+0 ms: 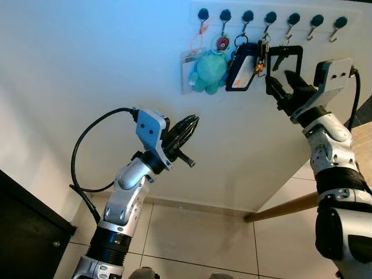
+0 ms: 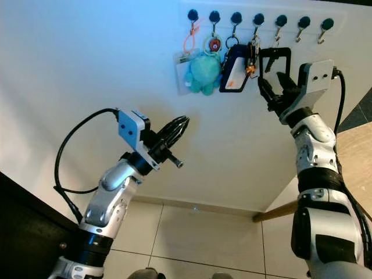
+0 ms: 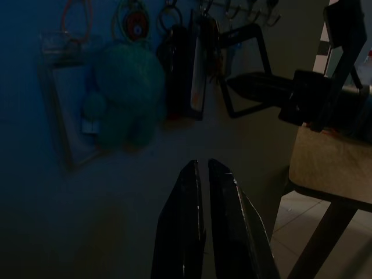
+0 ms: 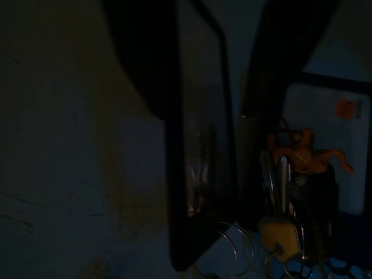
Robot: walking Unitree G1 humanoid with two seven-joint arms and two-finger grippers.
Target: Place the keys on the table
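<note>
The keys (image 1: 260, 58) were seen hanging on the wall hooks (image 1: 270, 18) at twelve o'clock, ungrasped. The right tool (image 1: 285, 64), spread wide, was raised beside them; the left tool (image 1: 185, 129) was pressed together. Lifting and delivery to the desk (image 1: 363, 145) were judged outstanding.

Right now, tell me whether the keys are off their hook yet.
Not yet: the keys hang from the wall hook rack. The open right gripper is beside them, not closed on them.

Teal plush toy (image 1: 209, 71) and badge holder (image 1: 189, 72) hang on wall hooks.
</note>
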